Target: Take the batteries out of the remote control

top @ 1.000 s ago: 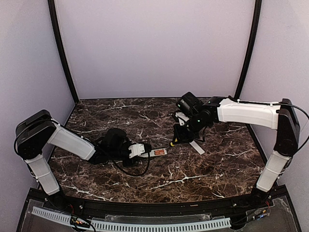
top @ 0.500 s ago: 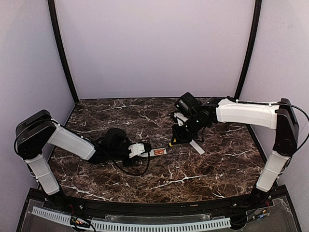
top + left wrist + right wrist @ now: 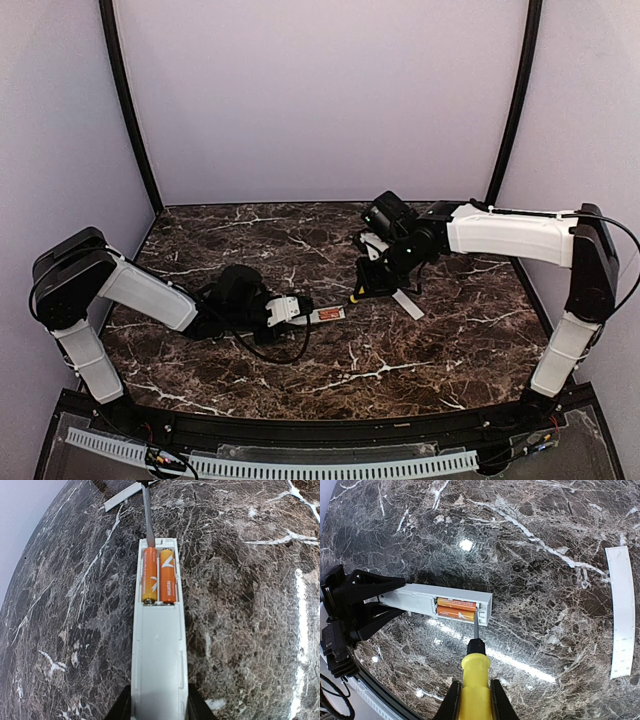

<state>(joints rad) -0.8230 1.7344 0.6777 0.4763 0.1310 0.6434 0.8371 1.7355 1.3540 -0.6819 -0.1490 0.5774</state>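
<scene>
Marble-patterned table top [image 3: 420,370] carries the remote control [image 3: 159,650], which lies back-up with its compartment uncovered

Left pincer [image 3: 159,711]: pressed together on the near end of the remote control, one finger on each long side. The body runs straight out ahead of this pincer. The batteries [image 3: 160,576], two orange cells side by side, sit in the recess at the end farthest from its fingers. Both are seated in the compartment

Right pincer [image 3: 474,700]: pinching the yellow handle of a screwdriver [image 3: 475,667], one finger on either side of the handle. The blade projects ahead of this pincer. Its tip is at the end wall of the compartment, against the end of one cell. Whether it bears on the cell or only on the casing cannot be told

Flat white strip [image 3: 621,615]: lies on the table top well off to the right of the right pincer in its own wrist view, clear of the remote control and touching nothing else
</scene>
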